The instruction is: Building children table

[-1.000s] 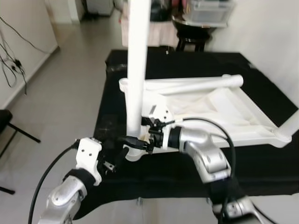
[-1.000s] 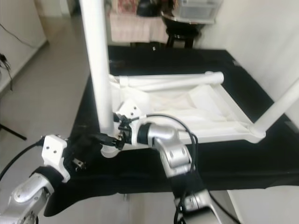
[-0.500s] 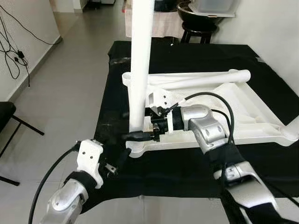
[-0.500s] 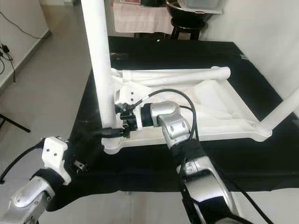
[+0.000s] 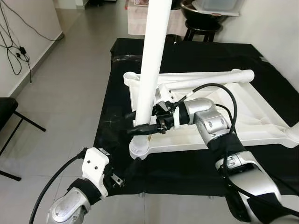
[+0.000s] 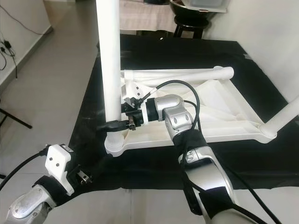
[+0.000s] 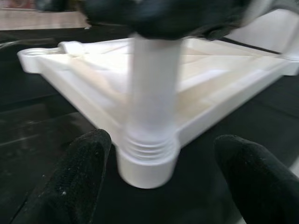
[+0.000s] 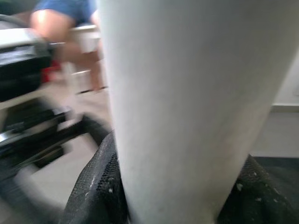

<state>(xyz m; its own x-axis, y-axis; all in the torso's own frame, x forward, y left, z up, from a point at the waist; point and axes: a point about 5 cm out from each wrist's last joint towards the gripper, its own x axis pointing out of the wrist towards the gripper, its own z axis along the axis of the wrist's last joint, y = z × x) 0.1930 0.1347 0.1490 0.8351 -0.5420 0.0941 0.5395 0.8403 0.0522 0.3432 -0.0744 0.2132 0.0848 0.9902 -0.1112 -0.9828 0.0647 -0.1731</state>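
The white table top (image 5: 243,109) lies upside down on a black cloth. A white leg (image 5: 152,70) stands upright in the near-left corner socket (image 7: 147,161), its thread showing. My right gripper (image 5: 141,130) is shut on this leg just above the socket, with black fingers (image 8: 96,191) on both sides of it. My left gripper (image 7: 163,186) is open and low at the cloth's near edge. Its fingertips (image 7: 86,172) stand apart in front of the socket without touching it. A second leg (image 6: 285,116) rises at the right corner. Another white tube (image 5: 205,78) lies along the far side.
The black cloth (image 5: 187,168) covers a low platform with grey tiled floor on the left. A black stool (image 5: 205,28) stands behind it, and a dark chair (image 5: 7,112) is at the far left. A person's legs (image 8: 60,28) are beyond the leg.
The head view has shifted, so the whole scene sits differently. My right gripper stays shut on the leg, its hand turned. My left gripper stays open by the corner.
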